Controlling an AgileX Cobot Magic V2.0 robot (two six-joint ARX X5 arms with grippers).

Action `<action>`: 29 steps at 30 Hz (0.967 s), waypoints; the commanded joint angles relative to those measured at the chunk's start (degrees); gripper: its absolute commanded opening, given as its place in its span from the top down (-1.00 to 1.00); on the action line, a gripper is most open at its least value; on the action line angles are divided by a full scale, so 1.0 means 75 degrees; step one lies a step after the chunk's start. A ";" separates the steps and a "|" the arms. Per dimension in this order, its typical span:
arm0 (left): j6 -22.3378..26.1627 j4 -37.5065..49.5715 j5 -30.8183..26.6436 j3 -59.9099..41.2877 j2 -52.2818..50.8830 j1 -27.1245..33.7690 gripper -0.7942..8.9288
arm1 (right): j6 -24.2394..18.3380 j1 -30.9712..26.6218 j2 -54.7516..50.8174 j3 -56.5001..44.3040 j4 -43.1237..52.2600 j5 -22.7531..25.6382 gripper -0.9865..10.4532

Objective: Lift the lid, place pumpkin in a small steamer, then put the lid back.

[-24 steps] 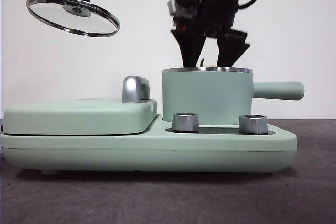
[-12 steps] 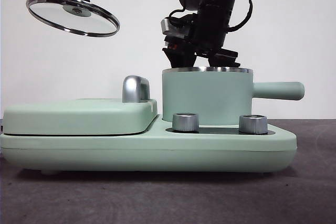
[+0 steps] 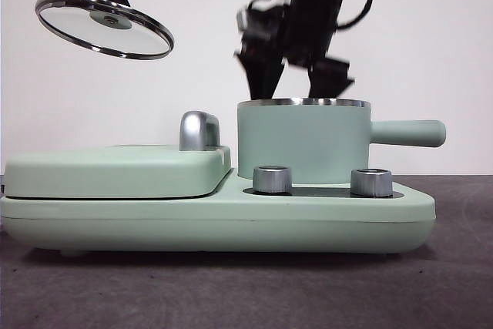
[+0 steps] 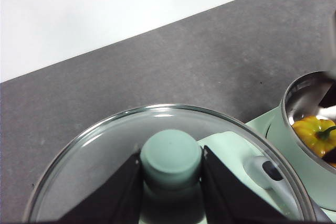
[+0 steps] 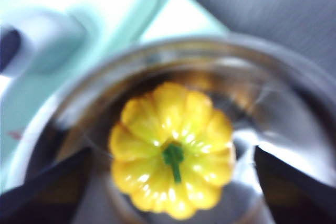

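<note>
The pumpkin (image 5: 173,150), yellow with a green stem, lies on the steel floor inside the small steamer (image 3: 304,144), and its edge also shows in the left wrist view (image 4: 314,134). My right gripper reaches just inside the pot's rim, open, with its jaws spread to either side of the pumpkin and not touching it (image 5: 170,158). High at the left the glass lid (image 3: 104,27) hangs tilted in the air. My left gripper (image 4: 170,158) is shut on its mint-green knob (image 4: 170,153).
The steamer stands on the right half of a wide mint-green appliance base (image 3: 216,217) with two silver knobs (image 3: 272,179) at its front. A flat mint-green cover (image 3: 115,169) with a chrome handle (image 3: 198,130) fills the left half. The pot's long handle (image 3: 408,132) points right.
The right gripper dipped into the pot, then rose partway, its fingertips still just inside the rim, with its jaws apart. The lid stayed almost still in the left gripper.
</note>
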 commanded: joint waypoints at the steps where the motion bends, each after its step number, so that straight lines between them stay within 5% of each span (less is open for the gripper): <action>1: 0.0017 0.0227 0.0029 0.0184 -0.0047 -0.0029 0.82 | 0.0035 0.0020 -0.0455 0.0198 0.0187 0.0003 0.11; 6: 0.0015 0.0230 0.0026 0.0184 -0.0047 -0.0029 0.82 | 0.0114 -0.0277 -0.1638 -0.0621 0.0685 -0.0058 0.11; 15: -0.0044 0.0248 0.0364 0.0184 -0.0044 -0.0198 0.82 | 0.0711 -0.0312 -0.5989 -0.5910 0.4258 0.0073 0.12; 29: -0.0044 0.0498 0.0402 0.0184 -0.0012 -0.1469 0.82 | 0.0740 -0.0309 -1.0209 -0.9136 0.4456 0.0493 0.13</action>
